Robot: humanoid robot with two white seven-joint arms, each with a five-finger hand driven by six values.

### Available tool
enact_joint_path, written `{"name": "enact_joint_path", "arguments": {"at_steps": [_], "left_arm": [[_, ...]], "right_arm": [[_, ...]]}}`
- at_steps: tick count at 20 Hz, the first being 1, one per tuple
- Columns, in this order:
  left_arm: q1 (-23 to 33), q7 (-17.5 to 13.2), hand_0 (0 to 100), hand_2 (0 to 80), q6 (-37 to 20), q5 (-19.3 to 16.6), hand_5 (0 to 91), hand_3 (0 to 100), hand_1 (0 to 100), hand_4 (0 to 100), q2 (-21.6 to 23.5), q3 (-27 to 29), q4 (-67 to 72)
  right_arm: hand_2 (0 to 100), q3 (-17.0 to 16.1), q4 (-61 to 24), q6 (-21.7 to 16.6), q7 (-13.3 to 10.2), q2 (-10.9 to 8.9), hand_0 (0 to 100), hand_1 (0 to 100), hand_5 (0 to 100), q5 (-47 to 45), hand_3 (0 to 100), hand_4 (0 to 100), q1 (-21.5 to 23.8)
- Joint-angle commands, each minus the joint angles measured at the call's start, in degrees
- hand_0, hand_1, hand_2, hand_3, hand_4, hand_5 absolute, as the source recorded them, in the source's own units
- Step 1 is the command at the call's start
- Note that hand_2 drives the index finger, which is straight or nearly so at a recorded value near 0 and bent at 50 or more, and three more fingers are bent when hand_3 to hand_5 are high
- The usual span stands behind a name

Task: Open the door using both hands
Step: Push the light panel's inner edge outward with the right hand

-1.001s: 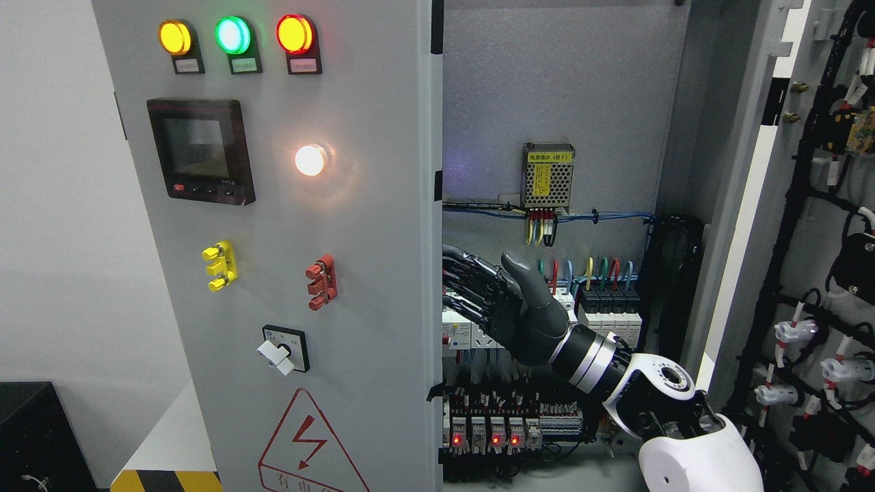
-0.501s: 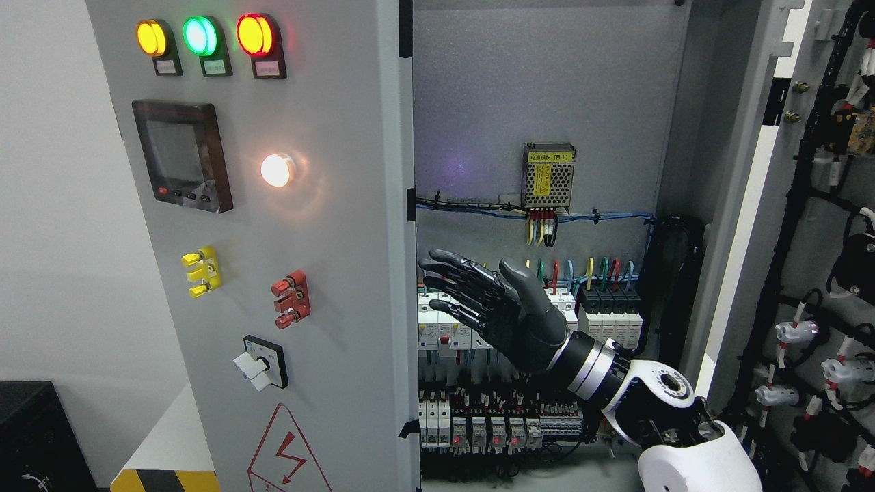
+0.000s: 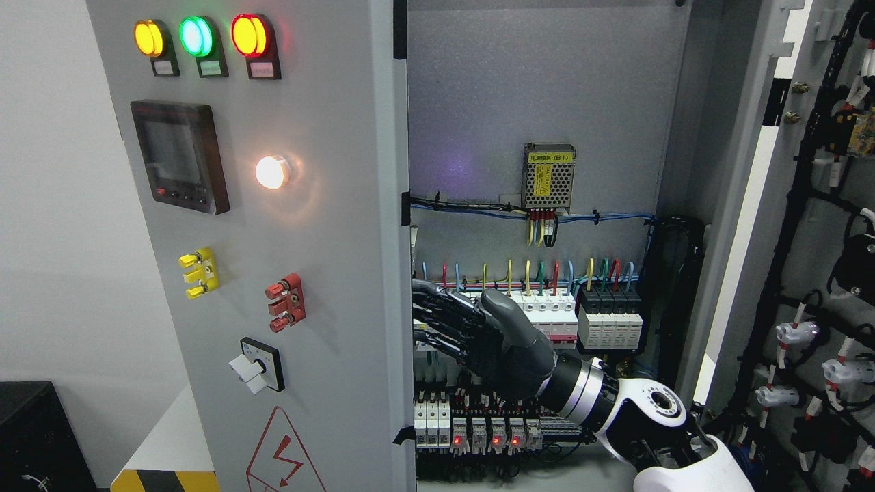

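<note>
Nearest the camera, the right arm enters from the lower right, its white forearm shell and silver wrist ring leading to the dark right hand [image 3: 472, 328]. The fingers [image 3: 437, 307] are extended and loosely spread, holding nothing; their tips lie at or just beside the inner edge of the left door [image 3: 328, 273], though contact cannot be confirmed. The flat, open posture suits pushing a panel edge outward, not gripping a handle. The left hand is not in view.

The left door stands swung out toward the viewer, hinged at the picture's left, so that its face shows obliquely. It carries three indicator lamps [image 3: 197, 36] in amber, green and red, a display unit [image 3: 179, 156], a lit white lamp [image 3: 271, 172], yellow and red terminals, a rotary switch [image 3: 258, 365] and a shock-warning triangle [image 3: 284, 458]. The right door [image 3: 820, 273] is folded far open at the picture's right, exposing the black wiring harness on its inner side.

Farther back, between the doors, the cabinet interior is exposed: a row of circuit breakers [image 3: 574, 318] with coloured leads, relays with red lights below, and a perforated power supply [image 3: 547, 179] on the grey back panel. With both leaves apart, the task is still under way, the left door only partly open.
</note>
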Motion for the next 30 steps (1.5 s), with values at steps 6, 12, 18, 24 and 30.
{"name": "enact_joint_path", "arguments": {"at_steps": [6, 12, 18, 24, 30], "left_arm": [[0.44, -0.04, 12, 0.0, -0.02, 0.0, 0.0, 0, 56, 0, 0.0, 0.0, -0.17], [0.44, -0.04, 12, 0.0, 0.07, 0.0, 0.0, 0, 56, 0, 0.0, 0.0, -0.17], [0.44, -0.04, 12, 0.0, 0.07, 0.0, 0.0, 0, 56, 0, 0.0, 0.0, -0.17], [0.44, -0.04, 12, 0.0, -0.02, 0.0, 0.0, 0, 56, 0, 0.0, 0.0, -0.17], [0.44, -0.04, 12, 0.0, -0.02, 0.0, 0.0, 0, 56, 0, 0.08, 0.0, -0.17]], "right_arm": [[0, 6.92, -6.07, 0.05, 3.1, -1.9, 6, 14, 0, -2.49, 0, 0, 1.53], [0, 10.52, -6.77, 0.4, 3.19, -1.9, 6, 14, 0, -2.67, 0, 0, 1.35], [0, 11.58, -7.38, 0.58, 3.63, -1.9, 6, 14, 0, -5.2, 0, 0, 1.18], [0, 13.16, -7.82, 0.67, 3.54, -1.81, 6, 14, 0, -5.83, 0, 0, 0.83], [0, 14.13, -10.02, 0.76, 3.46, -1.81, 6, 14, 0, -5.83, 0, 0, 0.83]]}}
